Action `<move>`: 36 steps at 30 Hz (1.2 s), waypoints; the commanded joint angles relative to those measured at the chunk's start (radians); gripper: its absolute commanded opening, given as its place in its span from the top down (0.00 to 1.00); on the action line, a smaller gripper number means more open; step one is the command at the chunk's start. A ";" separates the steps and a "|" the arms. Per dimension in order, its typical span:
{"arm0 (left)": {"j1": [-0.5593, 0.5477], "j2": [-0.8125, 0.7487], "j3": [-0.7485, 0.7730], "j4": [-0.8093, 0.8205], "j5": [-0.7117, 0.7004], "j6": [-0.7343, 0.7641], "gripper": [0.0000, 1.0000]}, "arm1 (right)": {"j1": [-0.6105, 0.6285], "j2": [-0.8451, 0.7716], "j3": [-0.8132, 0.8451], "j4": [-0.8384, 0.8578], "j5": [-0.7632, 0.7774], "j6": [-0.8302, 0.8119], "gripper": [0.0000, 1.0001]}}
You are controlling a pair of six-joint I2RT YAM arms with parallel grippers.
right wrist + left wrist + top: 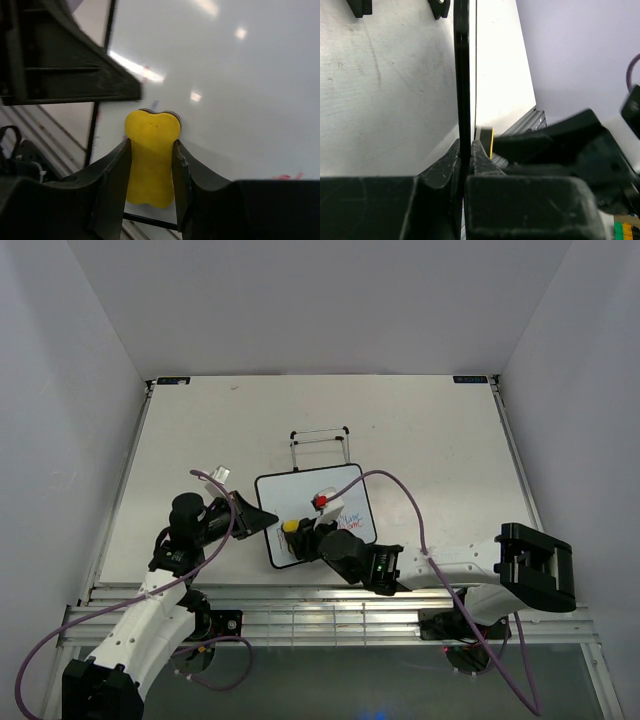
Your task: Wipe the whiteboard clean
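Observation:
The whiteboard (300, 495) stands tilted mid-table, with coloured writing (352, 523) at its right part. My left gripper (266, 517) is shut on the board's left edge. In the left wrist view the black frame (463, 75) runs edge-on between the closed fingers (465, 152). My right gripper (300, 531) is shut on a yellow sponge (291, 526) over the board's lower left. In the right wrist view the sponge (150, 155) sits between both fingers, its tip against the white surface (225, 90). A sliver of the sponge (491, 142) shows in the left wrist view.
A thin silver metal stand (320, 440) sits just behind the board. A small white and red part of my right arm is above the board near its middle. The left gripper's finger (65, 65) fills the upper left of the right wrist view. Metal rails (300, 615) line the table's near edge.

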 commanded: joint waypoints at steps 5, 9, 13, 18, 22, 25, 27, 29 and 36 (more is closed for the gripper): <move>-0.031 -0.027 0.024 0.100 0.075 -0.040 1.00 | 0.090 0.119 0.166 -0.012 -0.080 -0.044 0.66; -0.033 -0.047 0.024 0.097 0.075 -0.048 1.00 | 0.087 0.155 0.212 -0.137 0.015 0.010 0.67; -0.033 -0.055 0.026 0.085 0.075 -0.046 1.00 | 0.050 0.126 0.163 -0.203 0.061 0.076 0.67; -0.033 -0.055 0.026 0.083 0.084 -0.045 1.00 | 0.013 0.088 0.071 -0.305 0.130 0.127 0.67; -0.033 -0.049 0.029 0.085 0.095 -0.043 1.00 | -0.051 0.040 -0.016 -0.307 0.129 0.142 0.67; -0.033 -0.050 0.029 0.085 0.099 -0.042 1.00 | -0.080 0.008 -0.035 -0.307 0.117 0.124 0.67; -0.033 -0.047 0.026 0.086 0.098 -0.042 1.00 | -0.080 -0.003 -0.003 -0.309 0.092 0.087 0.67; -0.033 -0.043 0.026 0.089 0.096 -0.046 1.00 | -0.077 0.006 0.026 -0.289 0.060 0.059 0.67; -0.038 -0.036 0.033 0.100 0.104 -0.049 1.00 | -0.022 0.084 0.183 -0.217 -0.073 -0.053 0.66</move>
